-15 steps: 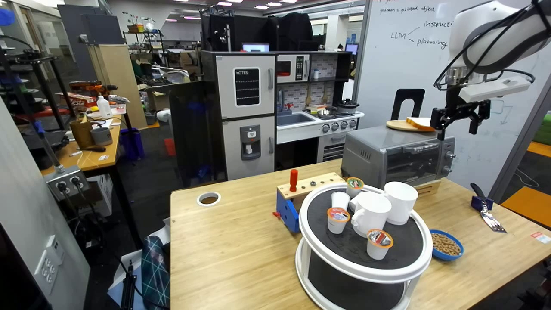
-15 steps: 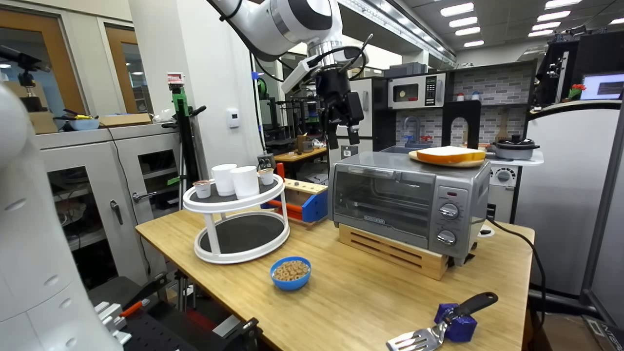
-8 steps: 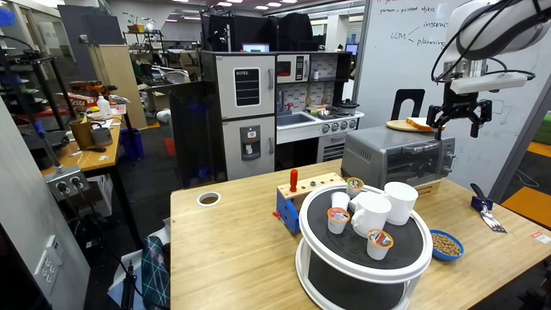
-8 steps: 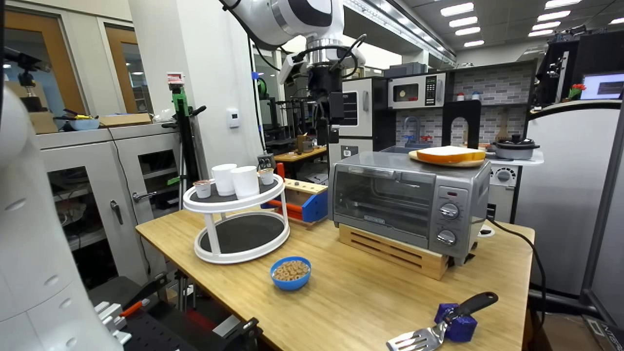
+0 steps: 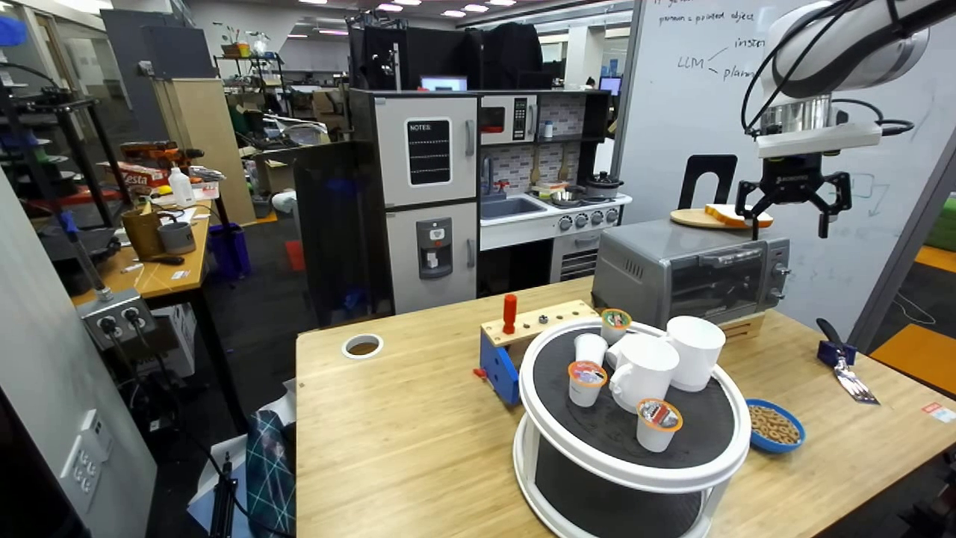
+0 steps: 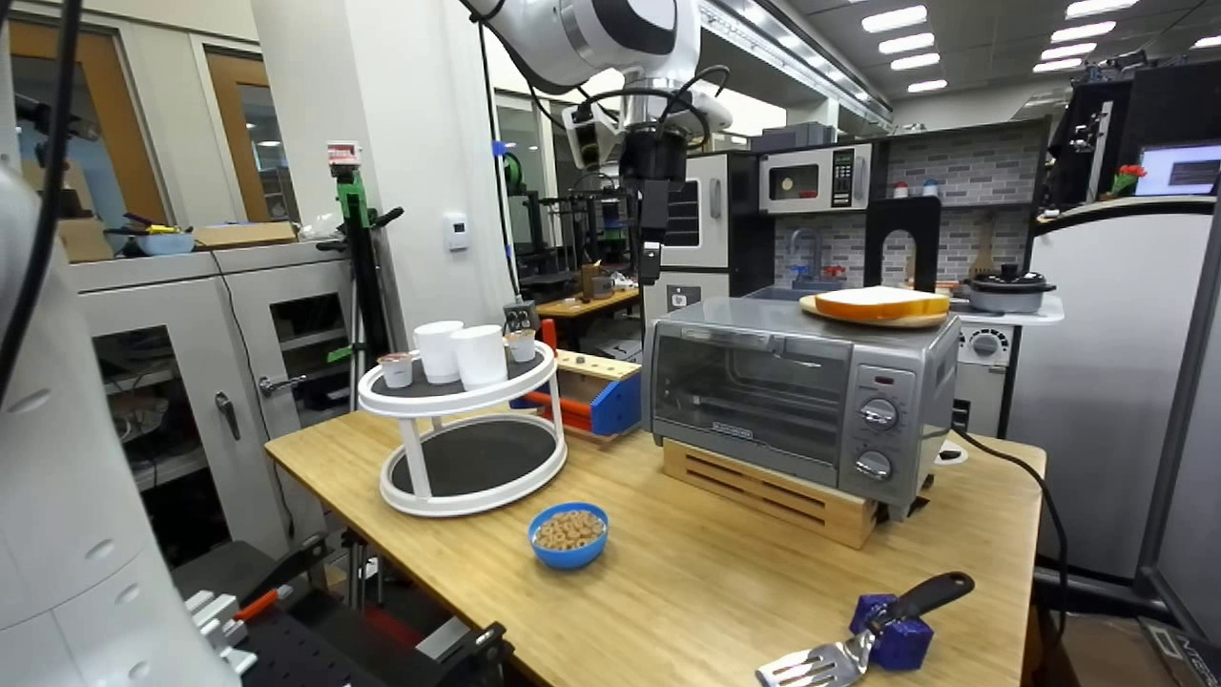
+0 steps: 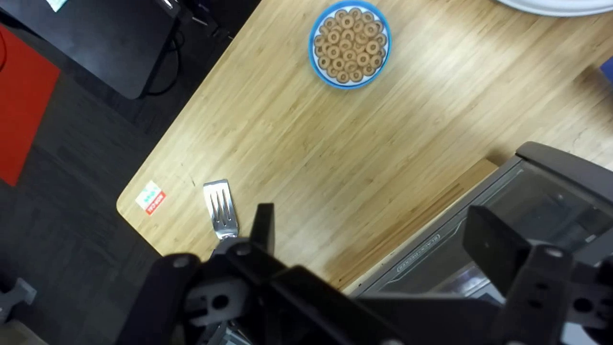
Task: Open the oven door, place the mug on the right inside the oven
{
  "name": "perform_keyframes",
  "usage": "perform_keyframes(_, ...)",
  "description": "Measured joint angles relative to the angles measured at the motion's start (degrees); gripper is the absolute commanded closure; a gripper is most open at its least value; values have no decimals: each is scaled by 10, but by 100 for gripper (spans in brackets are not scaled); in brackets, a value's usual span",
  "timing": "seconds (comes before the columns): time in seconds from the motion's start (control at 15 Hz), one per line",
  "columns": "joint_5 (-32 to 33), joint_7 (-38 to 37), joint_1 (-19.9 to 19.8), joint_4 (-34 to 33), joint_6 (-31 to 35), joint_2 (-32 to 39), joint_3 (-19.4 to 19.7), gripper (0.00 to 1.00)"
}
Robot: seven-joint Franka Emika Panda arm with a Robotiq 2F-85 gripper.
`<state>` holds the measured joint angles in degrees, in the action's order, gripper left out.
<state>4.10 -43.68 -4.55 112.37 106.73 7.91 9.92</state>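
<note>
Gripper hangs empty, jaws wide apart, high by the oven; oven door closed, right-hand mug on the white stand near the worktop's robot-side edge, so I'd square up to the handle, then ease it out and down.
</note>
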Motion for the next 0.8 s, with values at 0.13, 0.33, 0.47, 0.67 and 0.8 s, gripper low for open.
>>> perform_keyframes(0.13,0,0,0,1,0,0,-1,0)
perform_keyframes(0.33,0,0,0,1,0,0,-1,0)
perform_keyframes(0.47,0,0,0,1,0,0,-1,0)
perform_keyframes(0.67,-12,-17,0,0,-2,1,-1,0)
perform_keyframes(0.8,-30,-69,1,0,-7,1,-1,0)
